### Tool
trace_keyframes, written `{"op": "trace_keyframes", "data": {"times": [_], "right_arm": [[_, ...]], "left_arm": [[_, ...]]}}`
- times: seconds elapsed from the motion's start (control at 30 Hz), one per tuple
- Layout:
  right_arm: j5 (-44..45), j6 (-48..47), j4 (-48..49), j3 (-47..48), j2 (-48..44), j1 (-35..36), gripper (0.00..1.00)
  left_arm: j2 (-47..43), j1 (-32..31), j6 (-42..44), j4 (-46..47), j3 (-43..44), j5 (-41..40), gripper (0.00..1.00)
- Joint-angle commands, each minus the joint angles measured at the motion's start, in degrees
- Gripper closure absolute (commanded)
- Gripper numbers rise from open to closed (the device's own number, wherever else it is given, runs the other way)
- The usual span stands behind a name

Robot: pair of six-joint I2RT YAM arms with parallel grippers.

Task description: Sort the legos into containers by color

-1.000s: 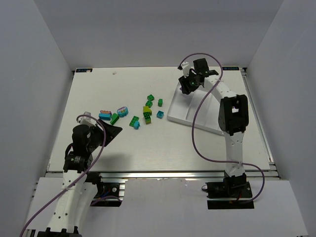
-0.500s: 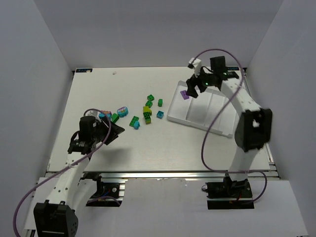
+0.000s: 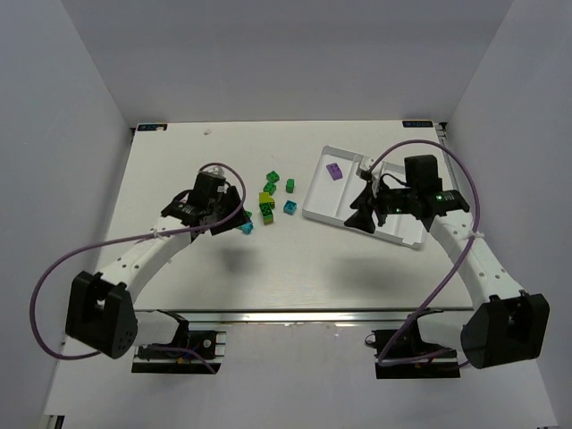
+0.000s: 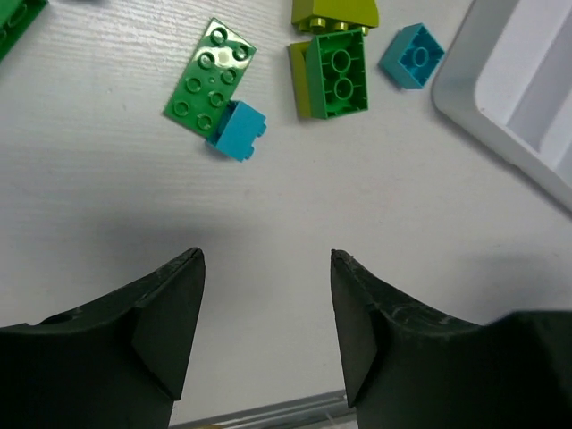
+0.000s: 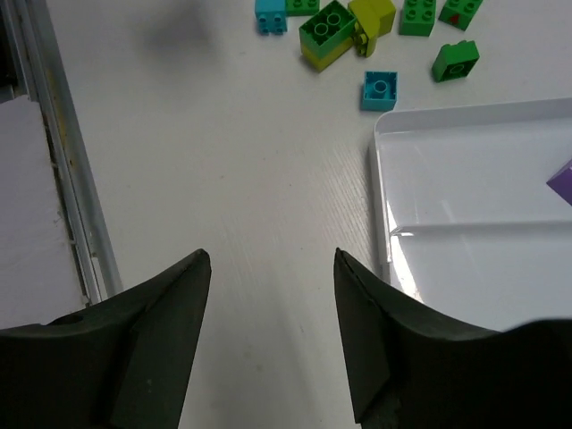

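Now: left claw released, empty | right claw released, empty | purple lego in tray.

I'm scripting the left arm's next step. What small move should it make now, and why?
Probably ease the left gripper forward and down over the small cyan brick: its jaws stand open and empty, and that brick lies just ahead, touching the flat green brick. Only a purple brick shows in the tray.
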Motion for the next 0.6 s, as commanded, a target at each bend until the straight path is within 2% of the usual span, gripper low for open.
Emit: {"op": "trace_keyframes", "data": {"times": [0.0, 0.23, 0.57], "right_arm": [[0.74, -1.92, -1.06, -0.74, -5.51, -0.30, 0.37], [-0.22, -4.12, -2.47, -3.73, -10.10, -1.26, 0.36], [-3.12, -1.58, -1.77, -3.56, -8.43, -2.84, 0.35]], "left_arm": [[3.92, -2.13, 5.64, -3.47, 4.93, -7.23, 0.32], [13.33, -4.42, 11.89, -3.91, 10.13, -12.51, 0.31], [22.03, -5.29, 16.37, -0.92, 14.08, -10.58, 0.34]]}}
